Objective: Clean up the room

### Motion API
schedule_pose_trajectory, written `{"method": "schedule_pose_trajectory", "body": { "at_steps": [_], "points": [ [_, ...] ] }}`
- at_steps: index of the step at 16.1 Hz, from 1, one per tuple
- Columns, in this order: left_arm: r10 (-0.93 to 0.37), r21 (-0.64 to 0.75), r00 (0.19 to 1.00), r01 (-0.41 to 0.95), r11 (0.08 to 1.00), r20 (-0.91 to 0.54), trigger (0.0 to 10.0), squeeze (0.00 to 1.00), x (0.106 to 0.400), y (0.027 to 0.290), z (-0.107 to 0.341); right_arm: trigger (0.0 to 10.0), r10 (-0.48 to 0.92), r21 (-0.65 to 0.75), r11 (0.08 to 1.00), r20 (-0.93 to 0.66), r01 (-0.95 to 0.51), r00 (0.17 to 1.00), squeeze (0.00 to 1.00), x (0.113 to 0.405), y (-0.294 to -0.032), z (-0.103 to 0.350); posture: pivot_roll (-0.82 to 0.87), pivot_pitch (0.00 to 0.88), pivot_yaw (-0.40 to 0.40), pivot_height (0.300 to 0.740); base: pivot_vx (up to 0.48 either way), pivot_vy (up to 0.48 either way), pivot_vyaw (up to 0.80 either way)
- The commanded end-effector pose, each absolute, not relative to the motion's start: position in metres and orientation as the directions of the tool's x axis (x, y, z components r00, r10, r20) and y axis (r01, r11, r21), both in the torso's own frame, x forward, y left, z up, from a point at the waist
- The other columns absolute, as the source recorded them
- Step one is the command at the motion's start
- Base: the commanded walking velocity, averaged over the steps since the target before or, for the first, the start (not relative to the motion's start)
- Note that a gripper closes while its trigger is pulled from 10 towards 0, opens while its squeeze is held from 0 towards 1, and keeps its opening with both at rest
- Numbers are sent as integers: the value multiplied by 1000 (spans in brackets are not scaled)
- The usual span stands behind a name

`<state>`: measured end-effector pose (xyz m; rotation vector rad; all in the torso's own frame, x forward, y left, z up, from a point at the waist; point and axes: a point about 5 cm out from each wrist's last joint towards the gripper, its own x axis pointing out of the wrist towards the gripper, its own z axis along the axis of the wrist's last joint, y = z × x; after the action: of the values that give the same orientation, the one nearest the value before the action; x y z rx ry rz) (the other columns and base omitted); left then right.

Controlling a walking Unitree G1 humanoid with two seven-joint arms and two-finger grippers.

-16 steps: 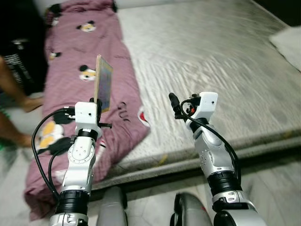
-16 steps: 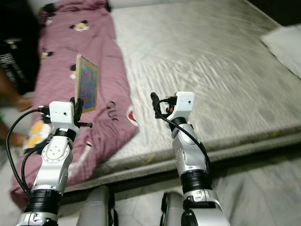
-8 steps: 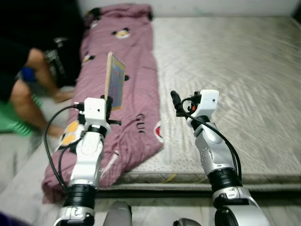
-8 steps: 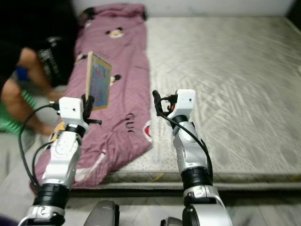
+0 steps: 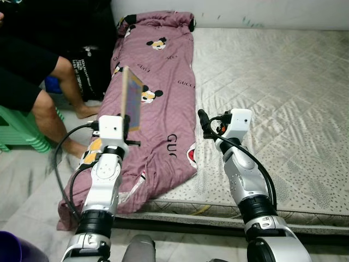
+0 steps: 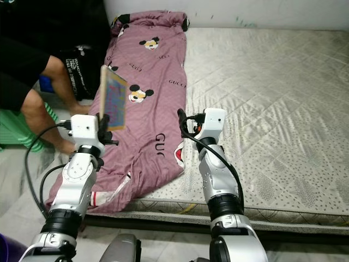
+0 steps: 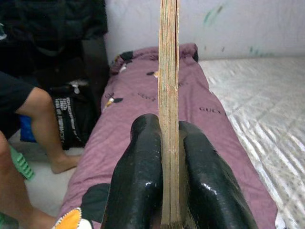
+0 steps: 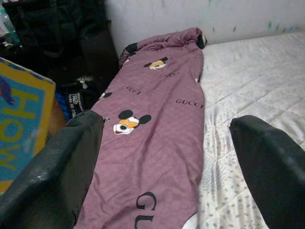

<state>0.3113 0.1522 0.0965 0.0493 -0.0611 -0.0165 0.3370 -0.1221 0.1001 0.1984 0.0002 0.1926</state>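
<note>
Left eye view: the whole picture has swung since a second ago, so the camera turned; the book [image 5: 131, 99] sits in the left gripper [image 5: 126, 121] just as it did, and the blur has gone. That gripper is raised at about 9 o'clock from the picture's middle, pinching the book's lower edge so it stands upright over the purple blanket [image 5: 158, 93]. The blanket, printed with cartoon mice, lies lengthwise along the mattress [image 5: 272, 82], from 12 o'clock down to 7 o'clock, where it spills over the edge. A person's leg [image 5: 52, 103] is at 10 o'clock beside a green stool [image 5: 16, 131]. A purple tub's rim [image 5: 13, 252] peeks in at 7 o'clock; what it holds I cannot see.

Right eye view: the right gripper [image 6: 181, 124] is held up over the mattress just right of the blanket, forearm bent upward.

Left wrist view: two black fingers [image 7: 138, 176] press flat against either face of the book, seen edge-on, with the blanket beyond.

Right wrist view: the right fingers [image 8: 52, 176] stand wide apart with nothing between them; the book's blue and yellow cover [image 8: 19, 129] shows at 9 o'clock.
</note>
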Motion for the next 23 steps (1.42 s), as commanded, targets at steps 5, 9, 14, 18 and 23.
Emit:
{"method": "schedule_pose_trajectory", "body": {
  "at_steps": [5,9,14,18,23],
  "points": [
    [-18,72,990,8,997,143,10000,0,312,157,110,10000,199,148,969,15,-199,980,0,350,-118,111,13,0,6,740,0,0,-160],
    [-33,66,986,22,998,161,10000,0,318,148,116,10000,192,150,970,12,-192,981,0,348,-117,108,2,0,9,740,0,0,-800],
    [-43,72,986,32,997,162,10000,0,319,145,116,10000,193,138,972,13,-193,981,0,348,-117,108,-3,0,6,740,0,0,-800],
    [-38,57,987,29,998,158,10000,0,318,145,115,10000,216,105,970,27,-218,976,0,348,-114,109,-2,0,0,740,0,0,0],
    [-23,70,986,11,997,164,10000,0,318,146,115,10000,234,86,968,32,-236,972,0,347,-112,109,-2,0,2,740,0,0,0]
  ]
}}
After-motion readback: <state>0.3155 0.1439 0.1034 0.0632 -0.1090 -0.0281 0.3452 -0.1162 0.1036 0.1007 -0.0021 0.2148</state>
